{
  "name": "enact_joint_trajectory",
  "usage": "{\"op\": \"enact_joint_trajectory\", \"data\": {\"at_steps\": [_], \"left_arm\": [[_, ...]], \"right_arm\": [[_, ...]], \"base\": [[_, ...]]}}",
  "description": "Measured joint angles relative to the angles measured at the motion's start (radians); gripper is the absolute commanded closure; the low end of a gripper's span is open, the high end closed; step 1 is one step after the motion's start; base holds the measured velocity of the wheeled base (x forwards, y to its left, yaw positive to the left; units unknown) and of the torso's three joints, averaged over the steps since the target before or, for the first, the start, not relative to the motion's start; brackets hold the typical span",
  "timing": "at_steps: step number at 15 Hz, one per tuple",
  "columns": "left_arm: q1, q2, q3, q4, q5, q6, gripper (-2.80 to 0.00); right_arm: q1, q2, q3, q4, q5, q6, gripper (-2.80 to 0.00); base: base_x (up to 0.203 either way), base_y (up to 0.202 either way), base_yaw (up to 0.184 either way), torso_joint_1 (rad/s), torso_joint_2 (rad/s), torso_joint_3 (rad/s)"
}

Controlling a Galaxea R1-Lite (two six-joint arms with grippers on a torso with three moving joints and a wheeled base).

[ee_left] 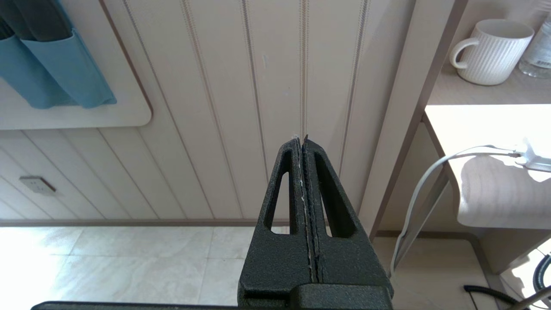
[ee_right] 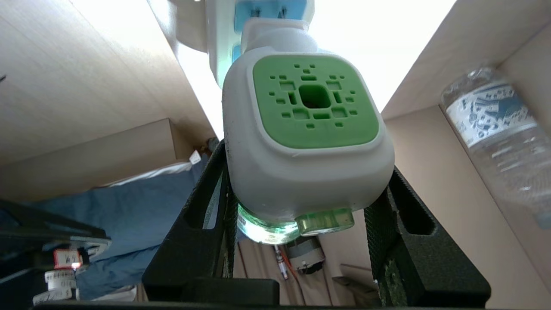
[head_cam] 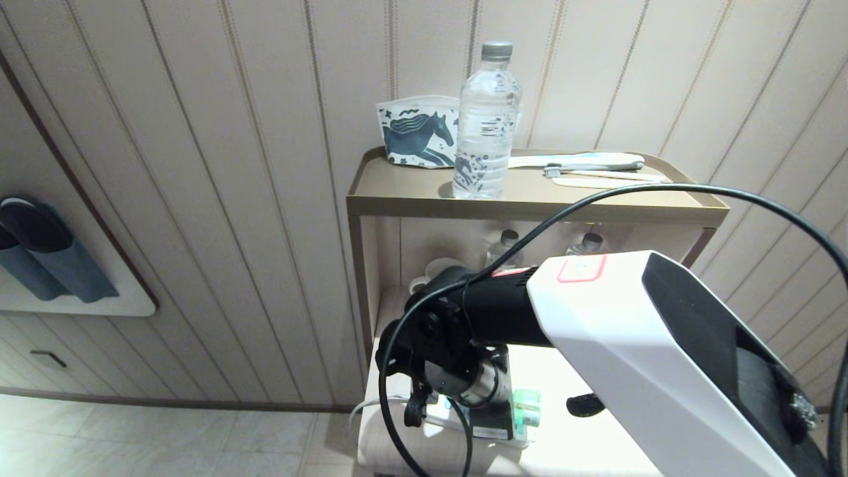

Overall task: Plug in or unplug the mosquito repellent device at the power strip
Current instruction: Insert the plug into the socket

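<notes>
In the head view, the right arm reaches down across the lower shelf (head_cam: 596,450) of a small stand, its black wrist hiding most of what it works on. Just past the wrist, a patch of translucent green, the mosquito repellent device (head_cam: 527,405), shows low on the shelf, with a white cord (head_cam: 371,403) trailing off the shelf edge beside it. On the stand's top tray (head_cam: 530,211) stand a clear water bottle (head_cam: 485,126) and a horse-printed pouch (head_cam: 419,136).

In the left wrist view, the left gripper (ee_left: 302,140) hangs off to the side of the stand over the tiled floor, its jaws pressed together with nothing between them. A white ribbed mug (ee_left: 488,51) sits on the shelf, well apart from it.

In the right wrist view, the right gripper (ee_right: 301,202) has its jaws about half spread, one on each side of the device's white body with the green vented face. The left-hand finger (ee_right: 215,189) lies against the body; the other finger (ee_right: 387,202) appears to touch it too, though the contact is hard to see. The device's plug end meets a light-blue socket face of the power strip (ee_right: 224,38); whether it is fully seated I cannot tell. Another clear bottle (ee_right: 503,137) lies near.
</notes>
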Motion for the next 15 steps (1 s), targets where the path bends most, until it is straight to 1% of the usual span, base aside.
{"op": "enact_joint_trajectory", "data": {"at_steps": [5,7,15], "left_arm": [[0.000,0.000,0.000,0.000,0.000,0.000,0.00],[0.000,0.000,0.000,0.000,0.000,0.000,0.00],[0.000,0.000,0.000,0.000,0.000,0.000,0.00]], "right_arm": [[-0.001,-0.013,0.001,0.039,0.000,0.078,0.00],[-0.001,-0.010,0.001,0.054,0.001,0.085,0.00],[0.000,0.013,0.001,0.026,0.000,0.079,0.00]], "base": [[0.000,0.000,0.000,0.000,0.00,0.000],[0.000,0.000,0.000,0.000,0.00,0.000],[0.000,0.000,0.000,0.000,0.00,0.000]]}}
